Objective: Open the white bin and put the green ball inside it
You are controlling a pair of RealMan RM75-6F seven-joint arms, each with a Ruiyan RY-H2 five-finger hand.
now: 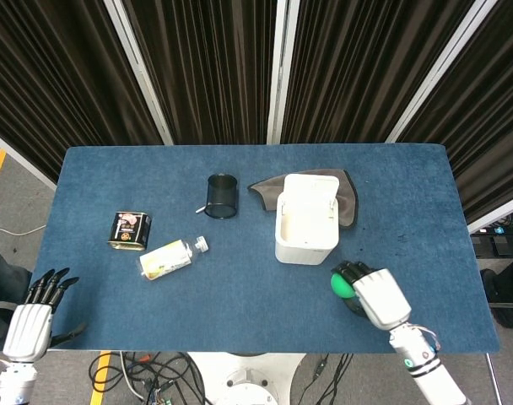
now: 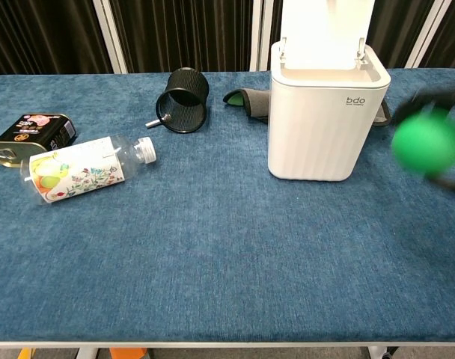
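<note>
The white bin stands right of the table's middle with its lid swung up. My right hand grips the green ball and holds it off the table, just right of the bin and below its rim height. In the chest view the ball is blurred and the hand's dark fingers show only at the frame's right edge. My left hand hangs off the table's front left corner, fingers spread and holding nothing.
A black mesh cup lies on its side left of the bin. A dark tin and a plastic bottle lie at the left. A grey cloth lies behind the bin on the blue table.
</note>
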